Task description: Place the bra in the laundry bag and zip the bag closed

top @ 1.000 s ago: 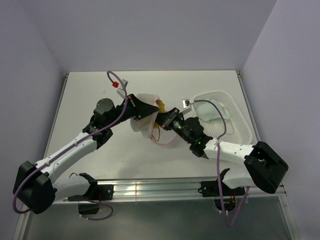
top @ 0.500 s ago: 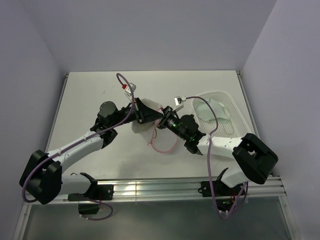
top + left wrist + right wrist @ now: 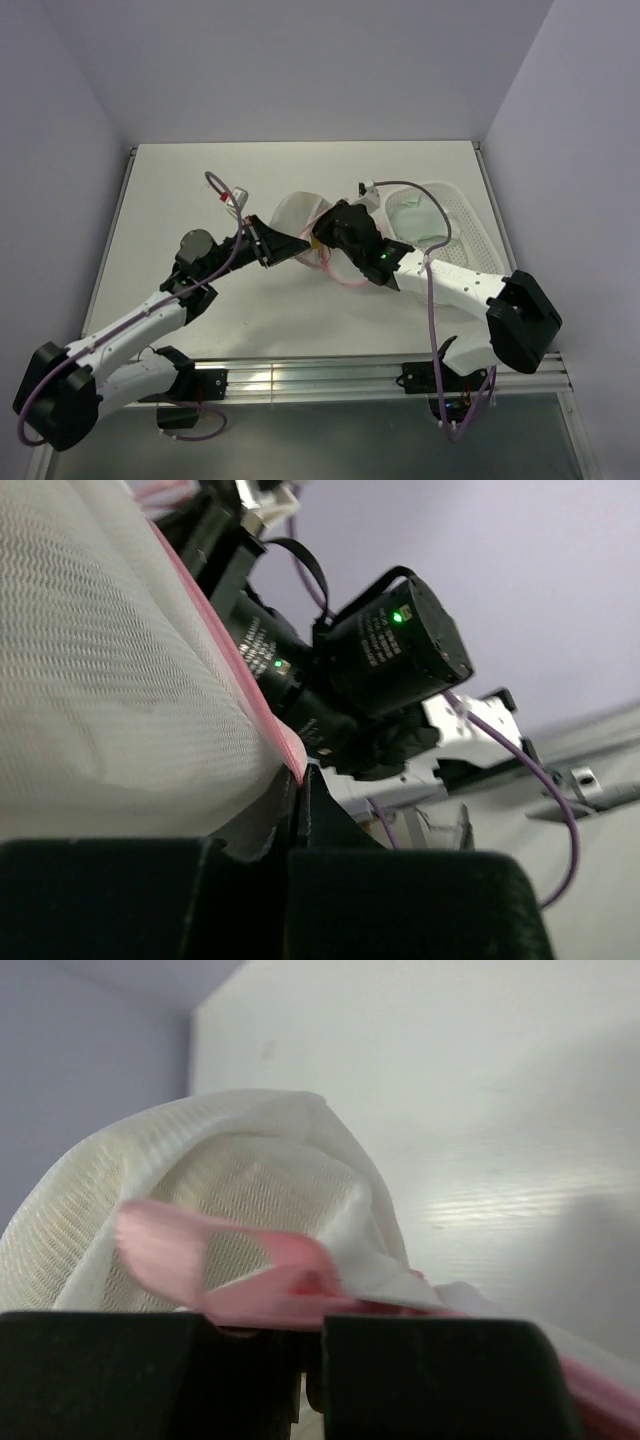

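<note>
Looks like a robotics lab test cell to me: a bare white counter boxed in by plain lilac walls, with the left arm and right arm, cables trailing, bolted to an aluminium rail.

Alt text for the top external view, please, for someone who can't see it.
The left end effector and right end effector grip the white mesh laundry bag between them over the table. A white perforated basket holding a pale garment sits to the right.
</note>
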`<state>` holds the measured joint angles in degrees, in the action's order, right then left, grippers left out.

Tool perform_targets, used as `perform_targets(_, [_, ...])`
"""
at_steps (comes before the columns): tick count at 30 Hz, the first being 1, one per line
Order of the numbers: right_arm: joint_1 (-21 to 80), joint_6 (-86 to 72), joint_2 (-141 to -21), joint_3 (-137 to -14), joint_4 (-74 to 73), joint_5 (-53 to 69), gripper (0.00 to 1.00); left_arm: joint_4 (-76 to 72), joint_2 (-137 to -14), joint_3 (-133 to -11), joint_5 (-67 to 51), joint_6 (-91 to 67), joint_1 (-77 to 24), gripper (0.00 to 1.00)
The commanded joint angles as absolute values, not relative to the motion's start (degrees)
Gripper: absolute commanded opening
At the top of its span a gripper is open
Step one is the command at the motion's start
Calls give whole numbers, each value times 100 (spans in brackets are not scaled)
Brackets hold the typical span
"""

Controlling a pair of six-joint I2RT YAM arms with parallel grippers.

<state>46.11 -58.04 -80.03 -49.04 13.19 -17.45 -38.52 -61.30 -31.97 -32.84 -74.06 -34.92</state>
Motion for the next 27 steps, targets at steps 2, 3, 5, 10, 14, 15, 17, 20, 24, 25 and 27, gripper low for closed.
perform_targets(2, [4632,-5459,-7927,-5642,-1105,-3233,0,-2410,-5144,-2963,-2006,-7162,-3463,0])
perform_targets(3, [4632,-5406,-7980,-5703,-1316,-3330,0,-2295,-5011,-2884,-1856,-7198,-3445,0])
perform_targets(5, [4623,-5231,-8042,-5748,-1669,-3419,0,-1541,-4756,-2891,-1320,-7146,-3445,0])
perform_targets(10, [4632,-4931,-8226,-5739,-2239,-3392,0,-97,-4939,-3025,-616,-6978,-3445,0])
perform_targets(14, [4632,-4703,-8349,-5713,-2505,-3533,0,-395,-5202,-2559,-623,-7171,-3445,0])
perform_targets(15, [4641,-4659,-8384,-5739,-2583,-3551,0,-570,-5273,-2514,-641,-7172,-3445,0])
perform_targets(17, [4649,-4562,-8455,-5801,-2716,-3560,0,-694,-5492,-2435,-694,-7137,-3445,0])
perform_targets(20, [4641,-4421,-8403,-5818,-2646,-3332,13,-896,-5747,-2417,-703,-7076,-3437,0])
perform_targets(24, [4693,-4289,-8306,-5950,-2575,-2866,30,-1080,-6099,-2426,-764,-7075,-3445,0])
perform_targets(25, [4719,-4289,-8288,-6029,-2619,-2813,33,-1194,-6134,-2400,-773,-7093,-3445,0])
perform_targets(27, [4781,-4263,-8244,-6152,-2724,-2812,43,-1248,-6240,-2408,-773,-7110,-3445,0])
